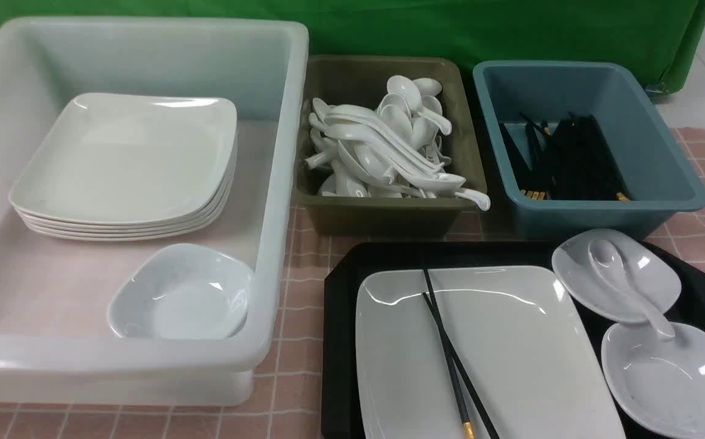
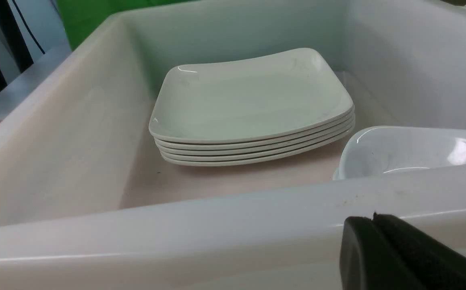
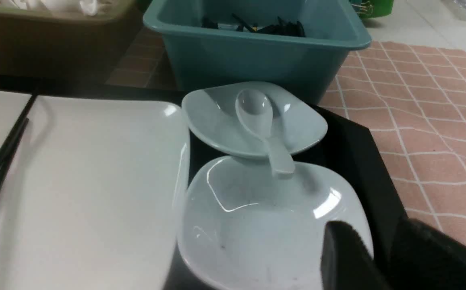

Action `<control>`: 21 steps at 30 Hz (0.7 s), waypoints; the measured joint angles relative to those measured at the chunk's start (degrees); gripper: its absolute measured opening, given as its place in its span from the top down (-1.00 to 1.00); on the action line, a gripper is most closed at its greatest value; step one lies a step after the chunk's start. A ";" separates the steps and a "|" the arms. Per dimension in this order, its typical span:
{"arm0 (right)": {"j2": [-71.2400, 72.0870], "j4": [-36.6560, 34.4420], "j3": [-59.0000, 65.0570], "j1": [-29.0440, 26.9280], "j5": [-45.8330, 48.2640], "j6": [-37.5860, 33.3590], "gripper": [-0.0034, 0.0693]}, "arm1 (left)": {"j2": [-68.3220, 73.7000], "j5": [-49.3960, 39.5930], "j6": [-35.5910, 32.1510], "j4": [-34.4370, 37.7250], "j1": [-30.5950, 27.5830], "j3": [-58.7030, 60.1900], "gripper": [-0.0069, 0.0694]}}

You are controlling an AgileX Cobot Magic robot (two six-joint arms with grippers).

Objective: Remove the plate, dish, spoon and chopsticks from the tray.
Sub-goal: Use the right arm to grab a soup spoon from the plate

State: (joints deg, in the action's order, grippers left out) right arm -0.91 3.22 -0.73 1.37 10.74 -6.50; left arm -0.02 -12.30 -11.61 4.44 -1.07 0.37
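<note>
The tub rises right ahead of the left tool, whose fingers are pressed together on nothing. Past its near wall lie a stack of plates and a small dish. The tray stretches ahead of the right tool, whose fingers stand spread and empty. The plate rests on the tray, off toward the left arm's side of that tool. Beyond the tray, on the tabletop, stand the blue bin and the olive bin. The near dish sits just ahead of the right tool, with the far dish behind it and their rims overlapping. The spoon lies in the far dish, its handle reaching over the near one. The chopsticks lie across the plate.
</note>
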 joint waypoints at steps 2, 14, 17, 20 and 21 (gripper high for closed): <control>0.00 0.00 0.00 0.00 0.00 0.00 0.24 | 0.00 0.00 0.00 0.00 0.00 0.00 0.81; 0.00 0.00 0.00 0.00 0.00 0.00 0.24 | 0.00 1.27 -0.60 -1.93 0.00 0.00 0.81; 0.00 0.00 0.00 0.00 0.00 0.00 0.24 | 0.00 7.07 2.52 3.35 0.00 0.00 0.81; 0.00 0.00 0.00 0.00 0.00 0.00 0.24 | 0.00 13.96 9.50 14.38 0.00 0.00 0.81; 0.00 0.00 0.00 0.00 0.00 0.00 0.24 | 0.00 15.60 11.60 17.19 0.00 0.00 0.81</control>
State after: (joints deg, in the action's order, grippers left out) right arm -0.91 3.22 -0.73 1.37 10.74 -6.50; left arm -0.02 3.30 0.00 21.63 -1.07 0.37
